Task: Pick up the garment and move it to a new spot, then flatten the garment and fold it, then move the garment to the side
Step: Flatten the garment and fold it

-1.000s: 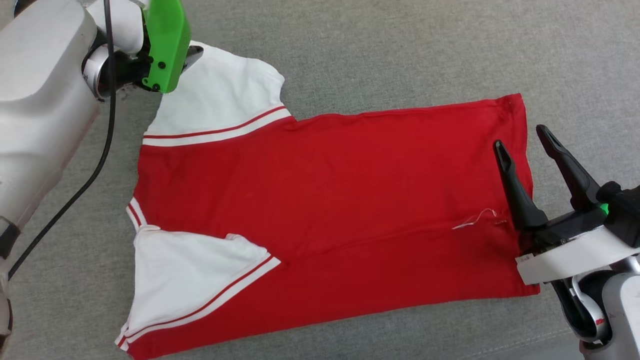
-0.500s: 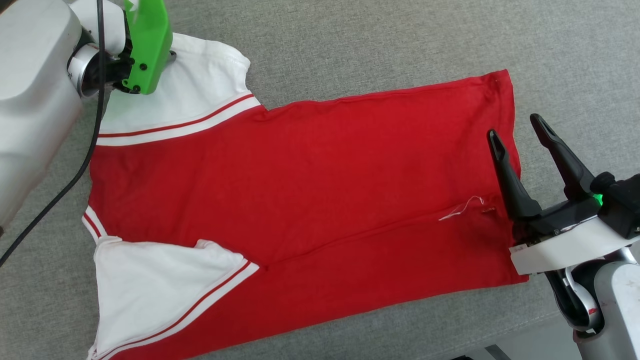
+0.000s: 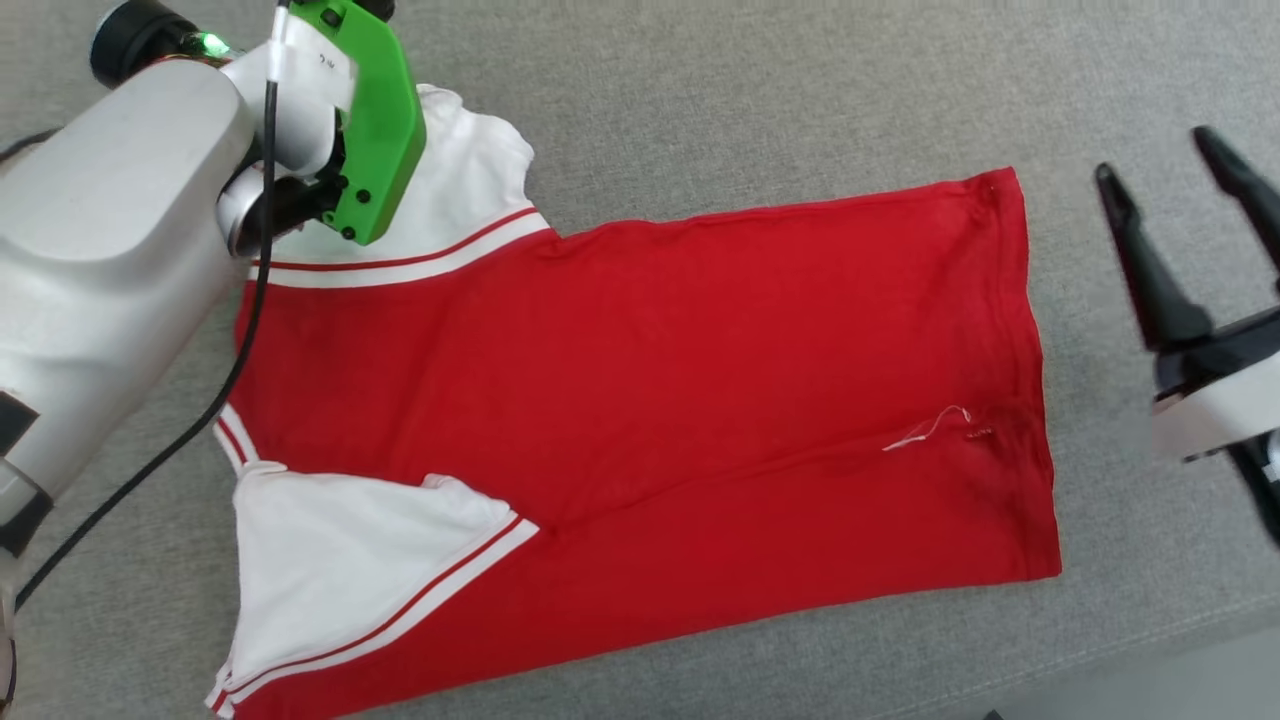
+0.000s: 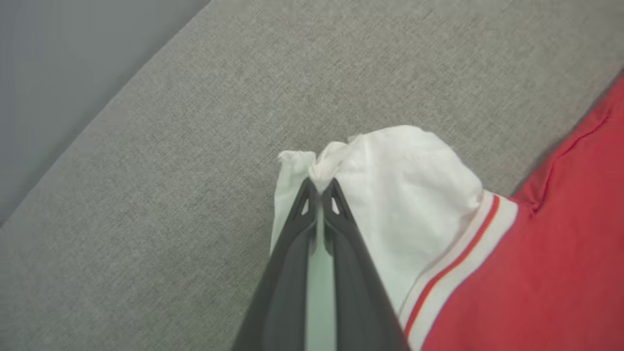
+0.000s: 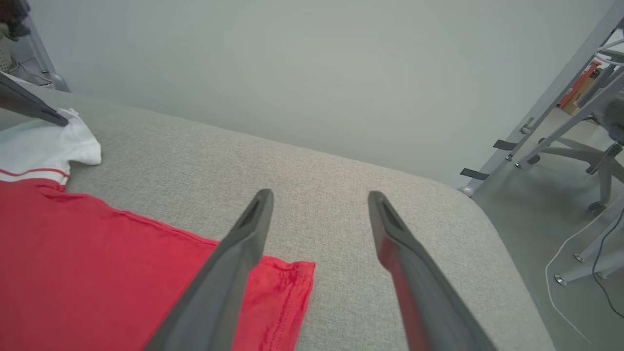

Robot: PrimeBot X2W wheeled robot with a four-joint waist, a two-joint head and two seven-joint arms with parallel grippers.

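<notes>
Garment (image 3: 650, 380) sleeve hem is clamped in the left pincer (image 4: 321, 184), while the right pincer (image 5: 320, 195) gapes wide, apparently empty.

Change over the last second. My left gripper (image 4: 321, 187) has gone from spread wide to pressed together. Its fingertips now pinch the outer edge of the far white sleeve (image 4: 404, 180) of the garment (image 3: 650, 380). The cloth at that edge, which lay spread before, is gathered into a small bunch at the tips. My right gripper (image 3: 1154, 155) earlier stood with one finger over the red bottom hem (image 3: 1030, 380). It has drawn off sideways and now stands clear of the fabric, above the grey cushion (image 3: 760, 100). The head camera has also shifted, so the garment's new place in that view is the camera's doing.
</notes>
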